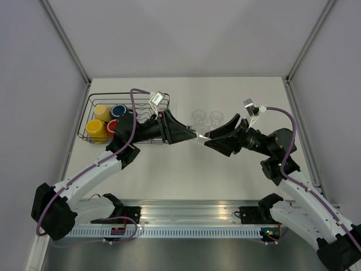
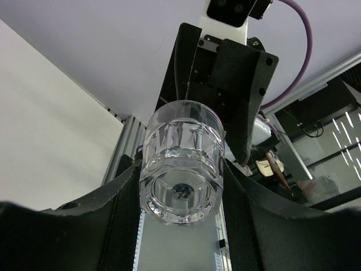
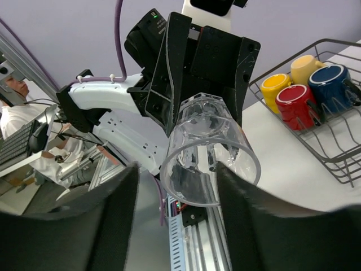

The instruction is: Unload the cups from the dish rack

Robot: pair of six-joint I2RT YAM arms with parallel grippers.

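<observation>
Holding a clear transparent tumbler (image 2: 181, 164) in mid-air between both arms.
Black wire dish rack (image 1: 130, 94) at far left with four handled mugs (red, blue, two yellows); left gripper (image 2: 181, 226) clamped on the tumbler's base end; right gripper (image 3: 177, 197) spread around its mouth, not pinching.

Red mug (image 1: 113, 125) in the dish rack (image 1: 113, 94) half hidden under the left arm (image 1: 101, 164), rack's near right corner covered by the same arm, two clear tumblers (image 1: 198, 135) right of the rack faint but visible overhead, rack cut off at the right wrist view's edge.
</observation>
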